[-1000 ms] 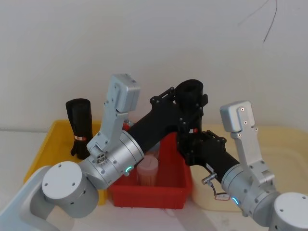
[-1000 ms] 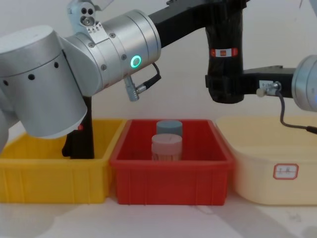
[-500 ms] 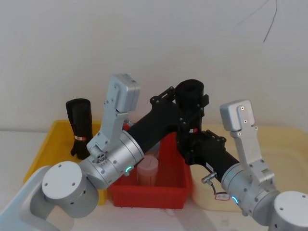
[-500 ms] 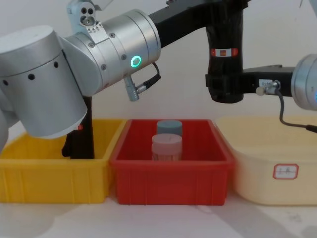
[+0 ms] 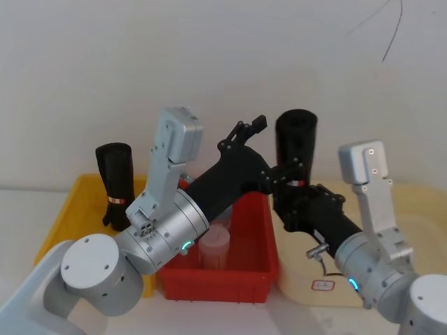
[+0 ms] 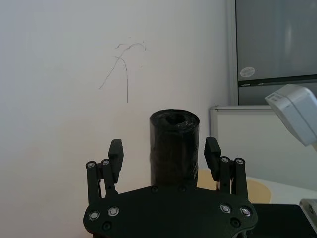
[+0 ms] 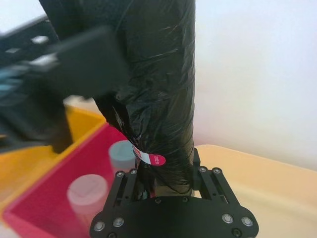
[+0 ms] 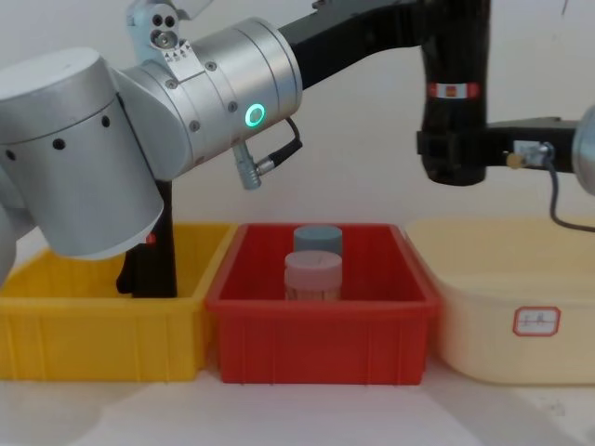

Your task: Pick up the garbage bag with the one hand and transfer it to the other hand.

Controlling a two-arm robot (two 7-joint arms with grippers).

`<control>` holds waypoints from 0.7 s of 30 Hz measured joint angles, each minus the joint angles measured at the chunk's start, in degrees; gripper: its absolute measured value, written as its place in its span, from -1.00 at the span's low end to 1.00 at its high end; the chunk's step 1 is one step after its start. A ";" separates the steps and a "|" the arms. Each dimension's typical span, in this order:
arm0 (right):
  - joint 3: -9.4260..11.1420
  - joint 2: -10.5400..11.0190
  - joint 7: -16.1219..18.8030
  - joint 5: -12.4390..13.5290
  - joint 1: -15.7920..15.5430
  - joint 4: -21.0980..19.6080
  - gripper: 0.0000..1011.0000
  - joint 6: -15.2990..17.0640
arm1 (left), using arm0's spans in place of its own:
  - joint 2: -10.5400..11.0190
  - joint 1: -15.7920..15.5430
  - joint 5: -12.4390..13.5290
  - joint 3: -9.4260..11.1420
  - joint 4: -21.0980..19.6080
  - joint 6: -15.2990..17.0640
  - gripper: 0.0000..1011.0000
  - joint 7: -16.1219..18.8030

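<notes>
1. Looks like a robot test lab: bare white wall (image 5: 209, 56) behind the red bin (image 8: 321, 348).
2. Staged bin row: yellow bin (image 8: 93, 339) left of the red bin, cream tub (image 8: 483, 316) right of it, all on a white tabletop (image 8: 279, 418).
3. Framed whiteboard (image 6: 247, 144) against the wall.

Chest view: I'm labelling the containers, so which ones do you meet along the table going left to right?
In order: yellow bin → red bin → cream tub.
</notes>
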 joint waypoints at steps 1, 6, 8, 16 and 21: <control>0.24 -0.03 -0.15 -0.02 -0.03 0.07 -0.04 0.05 | 0.00 0.00 0.00 0.00 0.00 0.00 0.98 0.00; 2.24 -0.26 -1.62 -0.15 -0.23 0.76 -0.04 0.47 | 0.00 0.00 0.00 0.00 0.00 0.00 0.98 0.00; 3.08 -0.34 -2.37 -0.25 -0.29 1.13 -0.04 0.69 | 0.00 0.00 0.00 0.00 0.00 0.00 0.98 0.00; 6.24 -0.66 -5.01 -0.73 -0.43 2.93 -0.04 1.53 | 0.00 0.00 0.00 0.00 0.00 0.00 0.98 0.00; 8.11 -1.02 -6.85 -1.08 -0.20 4.45 -0.04 2.21 | 0.00 0.00 0.00 0.00 0.00 0.01 0.98 0.00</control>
